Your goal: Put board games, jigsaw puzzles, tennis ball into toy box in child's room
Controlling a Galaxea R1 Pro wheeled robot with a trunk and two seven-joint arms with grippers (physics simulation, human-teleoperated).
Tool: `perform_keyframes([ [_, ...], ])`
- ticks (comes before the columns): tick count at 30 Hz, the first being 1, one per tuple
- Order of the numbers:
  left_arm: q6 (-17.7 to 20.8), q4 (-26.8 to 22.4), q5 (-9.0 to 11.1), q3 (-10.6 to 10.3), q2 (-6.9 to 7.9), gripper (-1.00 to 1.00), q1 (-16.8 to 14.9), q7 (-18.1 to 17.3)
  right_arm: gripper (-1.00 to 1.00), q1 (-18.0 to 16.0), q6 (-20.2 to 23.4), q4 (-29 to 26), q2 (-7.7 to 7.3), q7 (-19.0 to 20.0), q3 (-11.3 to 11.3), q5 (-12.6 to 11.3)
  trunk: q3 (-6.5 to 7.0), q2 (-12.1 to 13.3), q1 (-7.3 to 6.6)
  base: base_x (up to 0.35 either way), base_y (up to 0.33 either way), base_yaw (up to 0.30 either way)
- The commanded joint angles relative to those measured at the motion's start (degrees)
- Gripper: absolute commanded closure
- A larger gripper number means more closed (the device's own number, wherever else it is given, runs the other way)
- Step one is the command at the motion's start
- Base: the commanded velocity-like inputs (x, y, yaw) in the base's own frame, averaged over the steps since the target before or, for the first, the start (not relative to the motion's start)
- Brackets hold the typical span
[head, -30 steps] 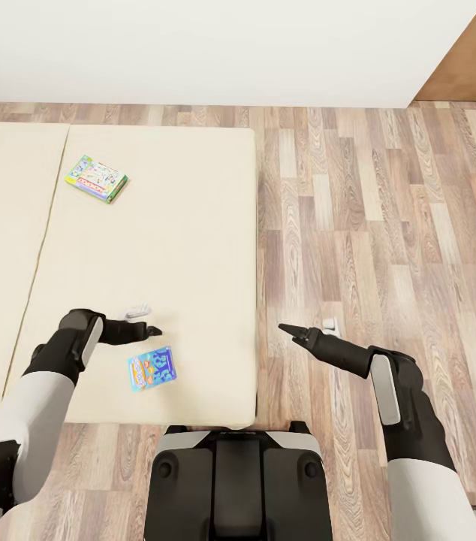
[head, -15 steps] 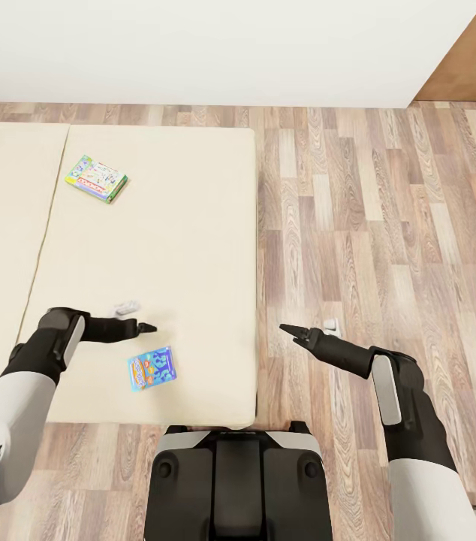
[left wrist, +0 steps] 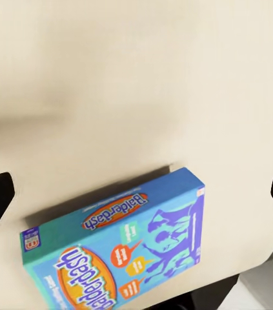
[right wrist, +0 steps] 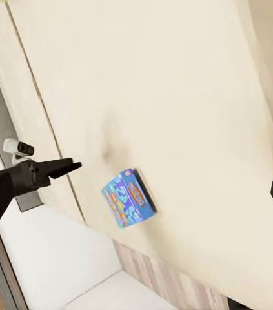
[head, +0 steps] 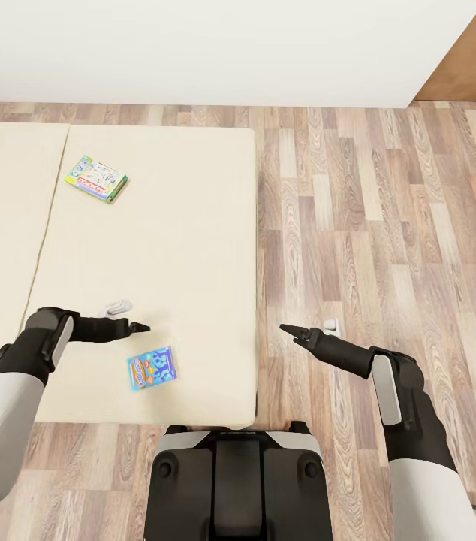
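Blue board game (head: pixel 152 367) lay flat, seemingly stiff and light; left gripper (head: pixel 142 327), fingers spread, should pinch its edge.

the bed (head: pixel 178 248) looks like matt beige cloth; the floor (head: pixel 373 225) is grained wood; the blue board game (head: pixel 152 368) is smooth printed card.

A plain white wall (head: pixel 223 45) runs along the far side above wood-plank flooring (head: pixel 373 225) in mixed brown and grey tones. A brown wooden panel (head: pixel 471 68) fills the far right corner.
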Motion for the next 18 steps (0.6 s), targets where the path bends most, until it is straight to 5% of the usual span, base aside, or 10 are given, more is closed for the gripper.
perform_keyframes([
  [1,0.3,0.0,-0.5,0.2,0.12,-1.00,0.0,-0.6,-1.00,0.0,0.3,0.0,0.06,0.4,-0.2,0.4,-0.06,-0.1,0.03,0.000,0.000,0.000],
  [18,2.0,0.0,-0.6,-0.1,1.86,-1.00,0.2,-3.0,-1.00,0.0,0.2,0.0,0.06,0.3,-0.1,0.4,-0.06,-0.1,0.03,0.000,0.000,0.000],
])
